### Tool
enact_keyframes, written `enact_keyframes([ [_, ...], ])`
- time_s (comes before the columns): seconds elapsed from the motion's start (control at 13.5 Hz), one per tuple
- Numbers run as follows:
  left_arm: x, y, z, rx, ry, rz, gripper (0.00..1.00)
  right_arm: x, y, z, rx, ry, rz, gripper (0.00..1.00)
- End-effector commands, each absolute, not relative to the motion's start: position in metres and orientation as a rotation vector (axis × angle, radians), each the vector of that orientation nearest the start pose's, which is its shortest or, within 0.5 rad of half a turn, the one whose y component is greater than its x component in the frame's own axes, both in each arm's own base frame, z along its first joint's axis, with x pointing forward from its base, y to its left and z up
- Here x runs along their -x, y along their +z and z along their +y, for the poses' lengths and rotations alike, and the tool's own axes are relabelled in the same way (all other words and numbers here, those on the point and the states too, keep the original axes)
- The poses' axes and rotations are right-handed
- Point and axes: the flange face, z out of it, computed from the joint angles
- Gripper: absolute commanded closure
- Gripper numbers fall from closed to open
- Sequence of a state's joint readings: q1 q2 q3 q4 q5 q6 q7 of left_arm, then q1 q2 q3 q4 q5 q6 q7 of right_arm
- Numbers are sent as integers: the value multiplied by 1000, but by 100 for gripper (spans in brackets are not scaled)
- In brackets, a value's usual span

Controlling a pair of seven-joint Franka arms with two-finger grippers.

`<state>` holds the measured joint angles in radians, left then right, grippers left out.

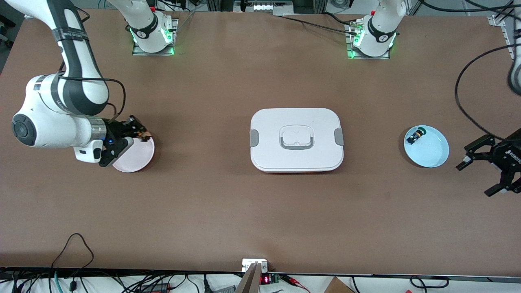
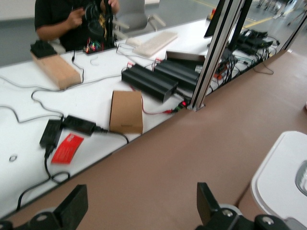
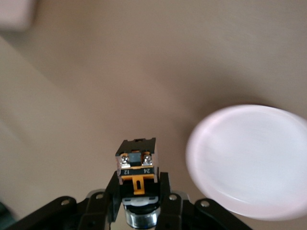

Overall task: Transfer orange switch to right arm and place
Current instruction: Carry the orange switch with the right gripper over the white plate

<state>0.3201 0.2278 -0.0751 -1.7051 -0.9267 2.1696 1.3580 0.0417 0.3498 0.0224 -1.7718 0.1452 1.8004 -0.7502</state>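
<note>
The orange switch [image 1: 143, 135], a small black block with an orange band and two screw terminals, sits clamped between the fingers of my right gripper [image 1: 140, 134]. In the right wrist view the switch [image 3: 136, 165] stands up from the gripper [image 3: 137, 184], with the pink plate [image 3: 249, 160] beside it. The gripper hangs over the rim of that pink plate [image 1: 136, 158] at the right arm's end of the table. My left gripper [image 1: 474, 179] waits open and empty near the left arm's end, its fingers [image 2: 72, 206] wide apart over bare table.
A white lidded box [image 1: 296, 162] with a grey handle stands mid-table and also shows in the left wrist view [image 2: 283, 177]. A light blue plate [image 1: 431, 154] holding a small black part with a green cap [image 1: 416, 135] lies beside the left gripper.
</note>
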Motion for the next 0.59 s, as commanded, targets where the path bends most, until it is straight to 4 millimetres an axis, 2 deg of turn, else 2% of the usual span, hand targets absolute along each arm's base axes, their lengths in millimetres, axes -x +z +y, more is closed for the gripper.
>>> enact_keyframes([
  [0.0, -623, 524, 130, 3257, -1057, 908, 0, -608, 336, 32, 2604, 345, -1549, 84],
  [0.15, -611, 552, 116, 3247, -897, 839, 0, -607, 317, 10, 2506, 276, -1756, 84],
  [0.22, -604, 565, 105, 3238, -808, 826, 0, -604, 307, 6, 2463, 239, -1832, 84],
  [0.37, -587, 584, 93, 3268, -621, 644, 0, -598, 287, 6, 2375, 158, -1991, 84],
  [0.52, -579, 606, 66, 3227, -415, 500, 0, -587, 267, 3, 2347, 122, -2044, 84],
])
